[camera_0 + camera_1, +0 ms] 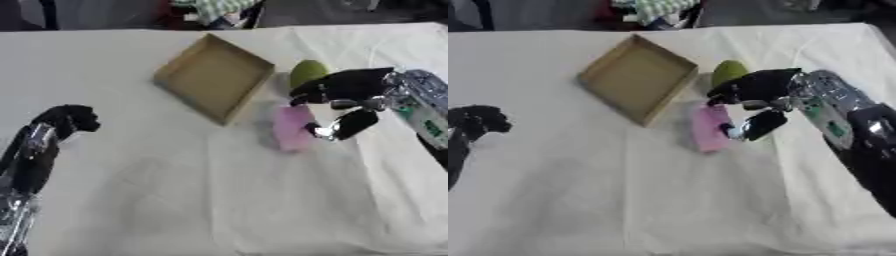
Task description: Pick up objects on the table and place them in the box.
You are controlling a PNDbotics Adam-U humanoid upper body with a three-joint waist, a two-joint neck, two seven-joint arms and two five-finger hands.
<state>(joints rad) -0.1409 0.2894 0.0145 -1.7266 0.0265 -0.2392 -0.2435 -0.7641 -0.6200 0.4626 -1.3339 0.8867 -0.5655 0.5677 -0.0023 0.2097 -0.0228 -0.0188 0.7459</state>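
Two hands show in our left eye view. Our right hand (343, 102) comes in from the right, its fingers spread and relaxed, the thumb low beside a pink block (291, 128) that lies on the white tabletop (175, 190). Whether the thumb touches the block we cannot tell. A green round fruit (307, 72) sits just behind the hand, partly covered by its fingers. The shallow cardboard box (214, 77) lies askew just left of the fruit and the block, with nothing inside. Our left hand (68, 119) rests well apart at the left edge, fingers curled in and holding nothing.

Much the same scene appears in our right eye view. We see the right hand above and to the right of the pink block, near the box's closest corner, with the green fruit peeking out between the box and the hand. The left hand shows at the far left edge as a dark curled shape above the tabletop.
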